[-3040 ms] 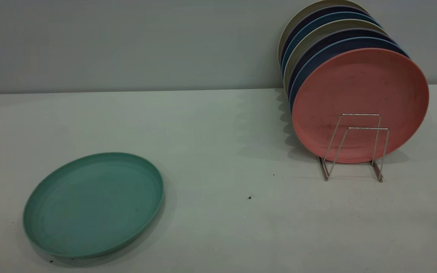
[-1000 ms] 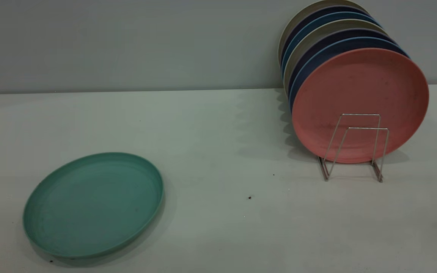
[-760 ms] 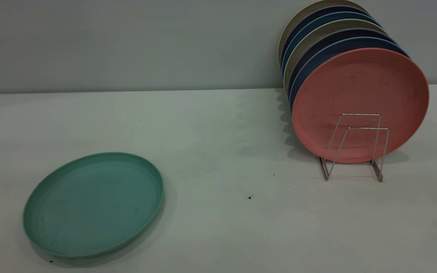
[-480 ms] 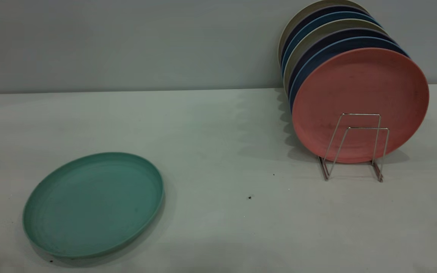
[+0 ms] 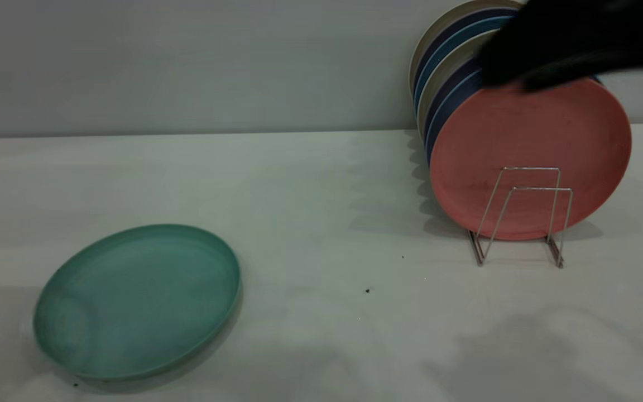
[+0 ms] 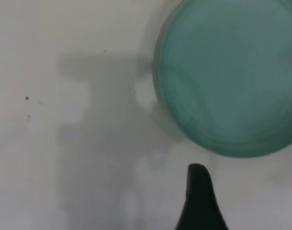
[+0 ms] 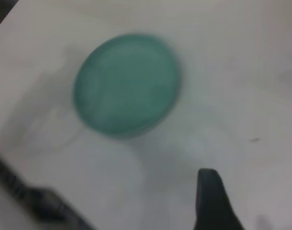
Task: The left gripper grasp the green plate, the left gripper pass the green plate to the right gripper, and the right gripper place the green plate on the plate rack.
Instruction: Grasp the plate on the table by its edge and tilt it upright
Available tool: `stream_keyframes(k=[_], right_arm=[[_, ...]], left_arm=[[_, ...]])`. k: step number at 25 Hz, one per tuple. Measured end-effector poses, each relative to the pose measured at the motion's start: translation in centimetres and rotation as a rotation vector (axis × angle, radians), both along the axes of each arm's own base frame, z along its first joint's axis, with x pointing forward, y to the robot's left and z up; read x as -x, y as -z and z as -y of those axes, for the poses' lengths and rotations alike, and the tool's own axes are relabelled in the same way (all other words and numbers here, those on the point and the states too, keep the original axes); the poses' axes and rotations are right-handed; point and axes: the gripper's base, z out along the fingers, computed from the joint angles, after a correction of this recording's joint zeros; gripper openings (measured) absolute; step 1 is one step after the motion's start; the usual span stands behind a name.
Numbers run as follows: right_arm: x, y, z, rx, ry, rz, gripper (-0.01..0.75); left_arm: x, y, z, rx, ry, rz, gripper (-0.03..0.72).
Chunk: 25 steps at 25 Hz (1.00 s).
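Starting out: nothing grasped yet.
The green plate (image 5: 137, 301) lies flat on the surface (image 5: 321, 195), well apart from the plate rack (image 5: 522, 215) holding the pink plate (image 5: 528, 159). Each wrist view shows only one finger, so I cannot tell either gripper's jaws; grasp, handover and racking all remain.

Right arm (image 5: 572, 42): a blurred black mass entering the exterior view at about 1 o'clock, high up; its shape cannot be made out there. Right hand: the right wrist view shows only one dark finger (image 7: 212, 201), raised off the bench, so the spread of the fingers cannot be told. Left hand: out of the exterior view; the left wrist view shows one black wedge finger (image 6: 199, 199), also above the bench.
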Motion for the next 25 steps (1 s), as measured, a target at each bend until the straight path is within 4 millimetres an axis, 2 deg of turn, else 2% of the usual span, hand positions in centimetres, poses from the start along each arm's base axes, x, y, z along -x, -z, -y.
stream_keyframes(k=[4,8,11,14,18,25], right_arm=[[-1.1,2.3,-4.4,0.006,-0.114,-0.124,0.448],[-2.8,5.2,-7.2,0.044,-0.151,-0.283,0.448],[-4.2,7.3,-8.1,0.08,-0.171,-0.36,0.448],[-5.3,8.1,-8.7,0.08,-0.179,-0.376,0.448],[-5.8,8.4,-9.1,0.058,-0.175,-0.382,0.448],[-5.7,8.4,-9.2,0.053,-0.18,-0.388,0.448]], left_arm=[[-2.2,2.4,-0.4,0.0,0.01,-0.076,0.543],[-4.1,5.2,-2.0,0.007,-0.031,-0.151,0.543],[-5.5,7.2,-3.1,0.013,-0.044,-0.191,0.541],[-6.7,9.5,-3.4,0.048,-0.024,-0.213,0.541],[-7.8,13.0,-3.1,0.089,0.036,-0.212,0.541],[-8.4,16.9,-3.0,0.106,0.073,-0.205,0.541]])
